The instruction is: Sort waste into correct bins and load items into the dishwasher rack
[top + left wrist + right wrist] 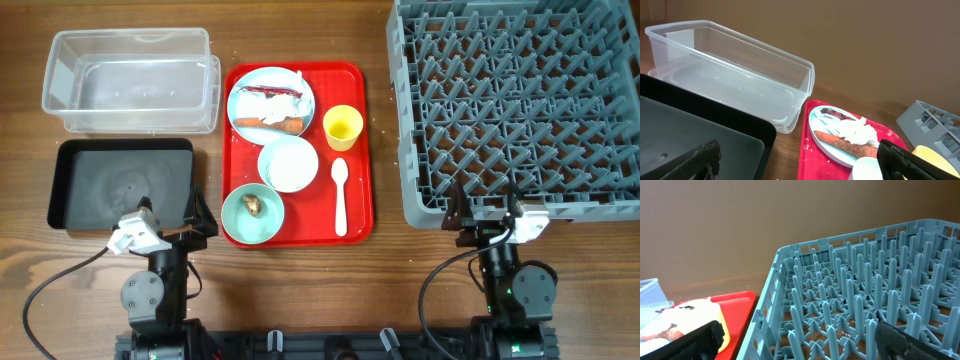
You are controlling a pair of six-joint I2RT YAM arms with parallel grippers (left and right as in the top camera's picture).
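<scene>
On the wooden table (300, 285), left gripper (172, 215) and right gripper (485, 208) both stand spread wide

Just ahead of the left pincer (172, 222) lies the shallow tray (100, 185), with the tub (130, 85) behind it. To that pincer's right, between the two pincers, the serving tray (358, 170) carries the plate (245, 105) farthest off, the cup (342, 127) right of it, a middle bowl (288, 163), then the near bowl (238, 225) holding a lump (254, 205), and the spoon (340, 195) to their right. The rack (520, 100) stands directly ahead of the right pincer (487, 215).
</scene>
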